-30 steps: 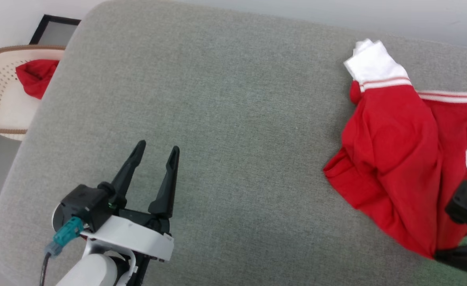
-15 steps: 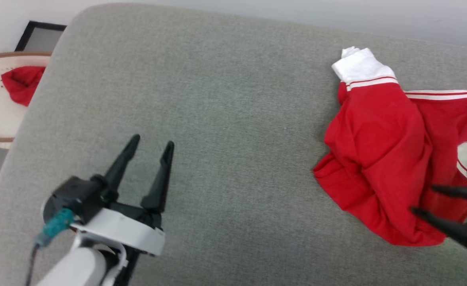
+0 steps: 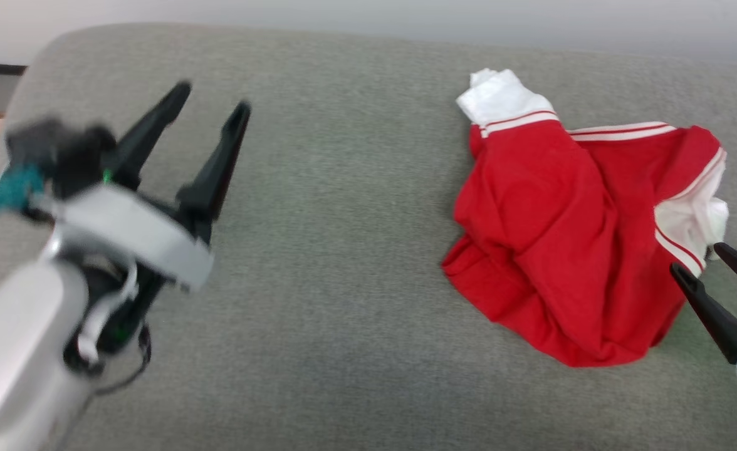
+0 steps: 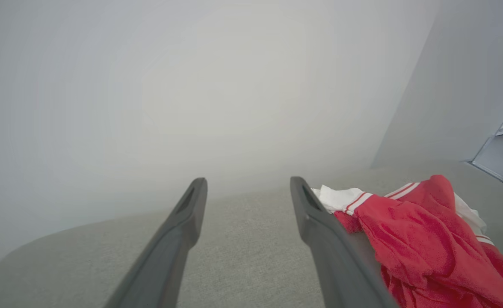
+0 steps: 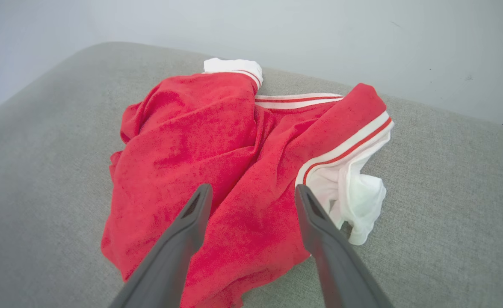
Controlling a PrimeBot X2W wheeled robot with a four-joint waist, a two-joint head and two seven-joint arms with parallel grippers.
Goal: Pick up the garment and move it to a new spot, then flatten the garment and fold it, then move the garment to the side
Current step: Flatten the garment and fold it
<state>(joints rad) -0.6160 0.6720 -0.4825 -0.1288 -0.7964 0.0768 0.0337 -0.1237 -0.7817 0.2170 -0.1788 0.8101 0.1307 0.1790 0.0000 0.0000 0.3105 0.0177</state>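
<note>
jersey in a heap, both jaws wide and empty

the red jersey point(image 3: 550, 250) lies bunched on the grey padded surface point(image 3: 343, 263), straight ahead of the right jaws. their tips sit just off its near edge, beside a white sleeve point(image 3: 694, 219). those jaws stand wide with nothing between them, well placed, i'd say, to pinch a hem and start spreading. the left jaws are wide and empty too, blurred in the head view, raised over bare padding with the jersey well off to their right. the other sleeve point(image 3: 500, 103) pokes out on the far side. flattening looks like the job in hand: folds everywhere.
</note>
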